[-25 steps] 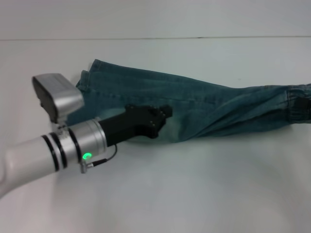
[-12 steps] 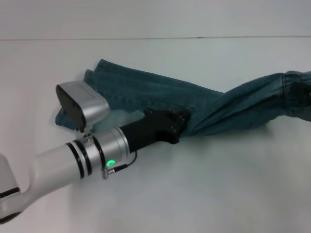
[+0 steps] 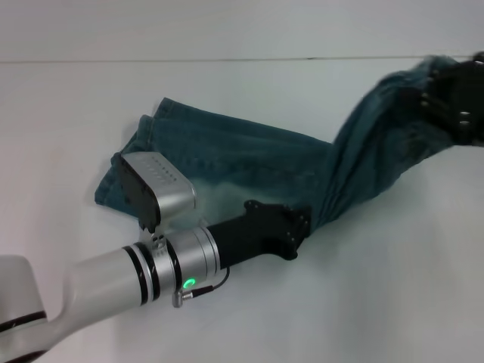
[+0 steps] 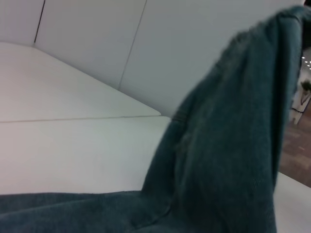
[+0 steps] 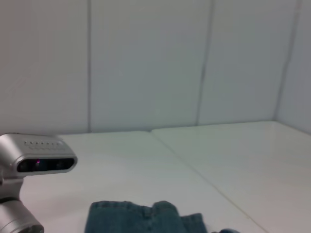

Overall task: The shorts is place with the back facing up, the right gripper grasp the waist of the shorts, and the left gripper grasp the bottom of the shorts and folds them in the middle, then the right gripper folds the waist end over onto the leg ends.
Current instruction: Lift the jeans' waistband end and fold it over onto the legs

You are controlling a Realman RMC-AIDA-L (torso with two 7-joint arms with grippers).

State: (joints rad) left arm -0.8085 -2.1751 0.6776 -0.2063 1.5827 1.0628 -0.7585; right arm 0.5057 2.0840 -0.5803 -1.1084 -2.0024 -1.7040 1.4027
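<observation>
While the jeans (image 3: 249, 162) lie partly flat on the white table (image 3: 227, 318), my left arm reaches in from the lower left of the head view, its silver wrist camera (image 3: 155, 189) sitting over the near left corner of the cloth. My left gripper (image 3: 291, 231) is pressed against the near edge of the denim at mid-length; whether its fingers are apart or together, I cannot tell. Left of the gripper, the shorts rest flat on the table, with the far left end showing a folded hem. Right of the gripper, the cloth rises off the table in a twisted band toward the upper right. My right gripper (image 3: 454, 98), at the far right edge, is clamped on that raised end and holds it clear of the table. From my left wrist view, the lifted denim (image 4: 233, 145) hangs as a steep drape, its lower part spreading onto the table. From my right wrist view, the flat end of the shorts (image 5: 143, 218) lies beside the wrist camera (image 5: 39, 158).
</observation>
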